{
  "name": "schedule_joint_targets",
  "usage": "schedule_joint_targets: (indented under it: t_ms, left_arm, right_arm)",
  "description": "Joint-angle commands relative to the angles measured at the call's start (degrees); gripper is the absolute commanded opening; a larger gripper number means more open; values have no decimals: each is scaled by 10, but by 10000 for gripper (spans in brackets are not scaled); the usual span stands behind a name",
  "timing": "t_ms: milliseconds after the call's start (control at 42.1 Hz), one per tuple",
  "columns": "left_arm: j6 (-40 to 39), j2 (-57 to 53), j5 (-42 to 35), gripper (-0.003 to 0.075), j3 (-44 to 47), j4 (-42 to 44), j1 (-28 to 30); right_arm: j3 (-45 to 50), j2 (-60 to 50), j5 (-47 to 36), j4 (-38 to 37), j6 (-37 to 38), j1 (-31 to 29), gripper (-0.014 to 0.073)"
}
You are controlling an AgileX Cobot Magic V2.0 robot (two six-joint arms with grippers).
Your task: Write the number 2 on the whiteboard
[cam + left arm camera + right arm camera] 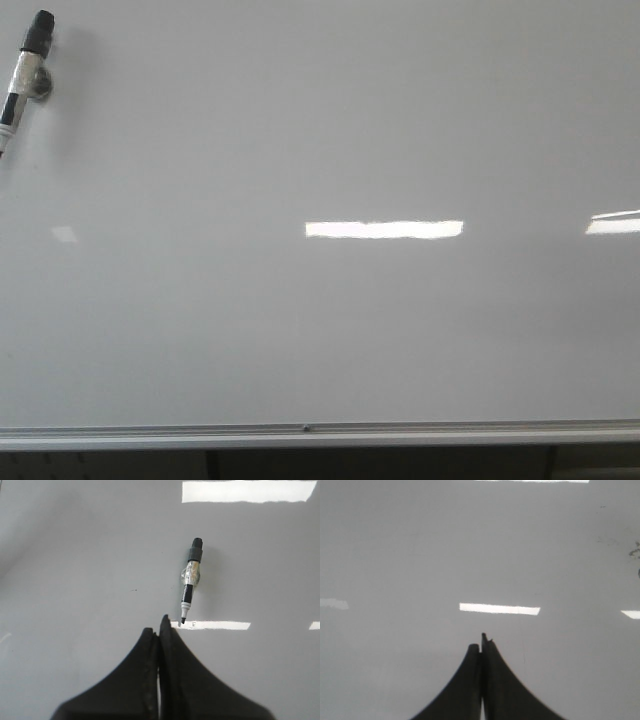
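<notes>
Lying flat, item one: whiteboard [320, 330], glossy pale grey, bare of any writing; the number 2 is not yet drawn anywhere in view.

Item two: marker [24, 72], black cap end, white and black barrel, resting on the board near its far left corner in the front view. In the left wrist view the marker [191, 579] lies with its exposed tip pointing toward the left tool [159, 630], tip just beside the fingertips.

Item three: left tool, fingers pressed together, holding nothing. Right tool [481, 647], fingers likewise pressed together, empty, over bare board well apart from the marker.

Step in hand, judged: taking up the marker. Best done by spreading the left tool first, straddling the barrel at its middle, and closing square so the tip stays free for writing.

Edges and room: silver rail [320, 434] bounds the near edge; wide bare board spreads to the centre and right. Bright strips are light reflections only.
</notes>
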Motion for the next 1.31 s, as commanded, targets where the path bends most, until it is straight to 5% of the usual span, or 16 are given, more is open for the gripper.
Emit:
schedule_joint_targets:
  t_ms: [0,499,737,1283]
  left_arm:
    - [0,-15,-43,-20,20,-5,0]
    - [0,-15,-79,-20,18,-5,0]
    - [0,-15,-58,-20,-61,-5,0]
    - [0,145,227,-20,-376,-5,0]
  right_arm:
    - [-2,-10,-52,-5,-2,0,-69]
    - [-4,-10,-65,-5,-2,0,-69]
    - [-60,-10,-56,-5,-2,0,-69]
    - [-323,118,204,-5,-2,0,-69]
